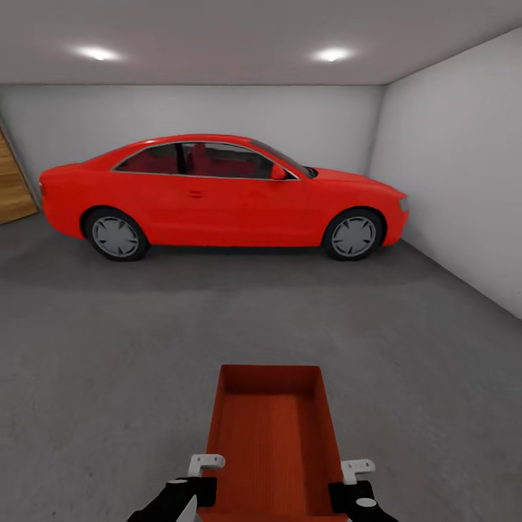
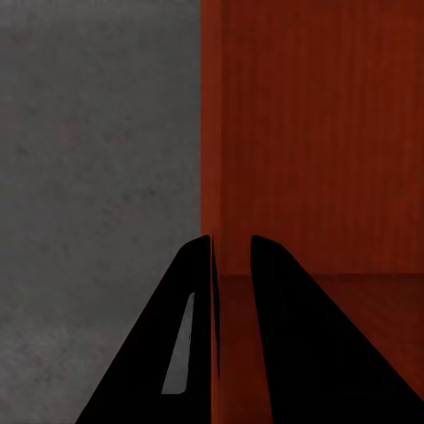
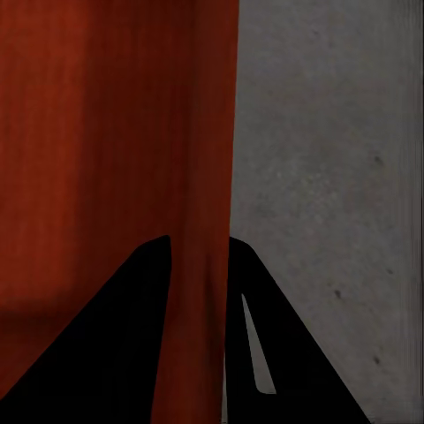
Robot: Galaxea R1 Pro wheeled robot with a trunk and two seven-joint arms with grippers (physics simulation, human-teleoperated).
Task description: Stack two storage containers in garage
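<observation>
Storage container (image 1: 272, 442): one orange-red lidless box, carried low in front of you over the garage floor (image 1: 109, 362), a red car (image 1: 217, 192) well ahead. Thin straight walls, finely grained inside; likely light and stiff, though the walls may flex. Left claw (image 2: 231, 265) pinches one side wall, right claw (image 3: 199, 265) the other, one finger inside each. Keep your grip on both walls and level.

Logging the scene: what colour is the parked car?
Bright red coupe car, clearest in the head view.
</observation>
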